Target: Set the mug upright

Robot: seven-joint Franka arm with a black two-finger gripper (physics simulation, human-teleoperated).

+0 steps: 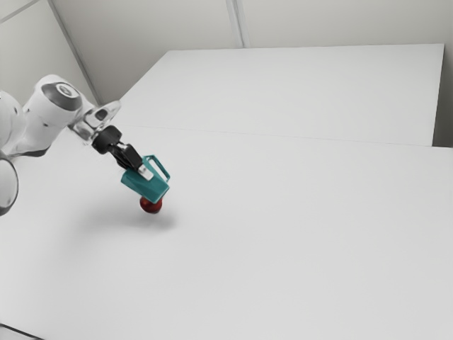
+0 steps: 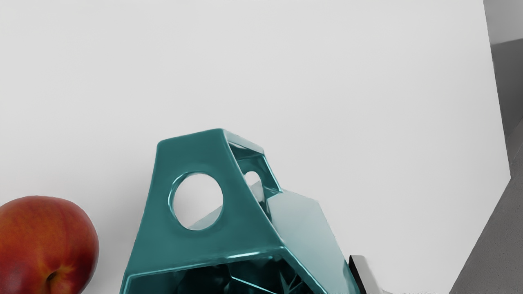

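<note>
The teal mug (image 1: 145, 185) hangs tilted in the exterior view, its angular handle toward the upper right. On its side lie the black gripper's (image 1: 143, 171) pale fingertips, and the gripper is shut on the mug. In the wrist view the mug (image 2: 212, 232) has its dark hollow at the bottom edge and its handle, pierced by round holes, pointing away from the hand. One finger of the gripper (image 2: 245, 286) rests against the mug's outer wall; the other finger is hidden.
A red peach (image 1: 151, 205) is just below the mug in the exterior view; the wrist view has the peach (image 2: 47, 245) beside the mug, with a gap between them. The white table (image 1: 297, 234) extends toward the exterior view's right.
</note>
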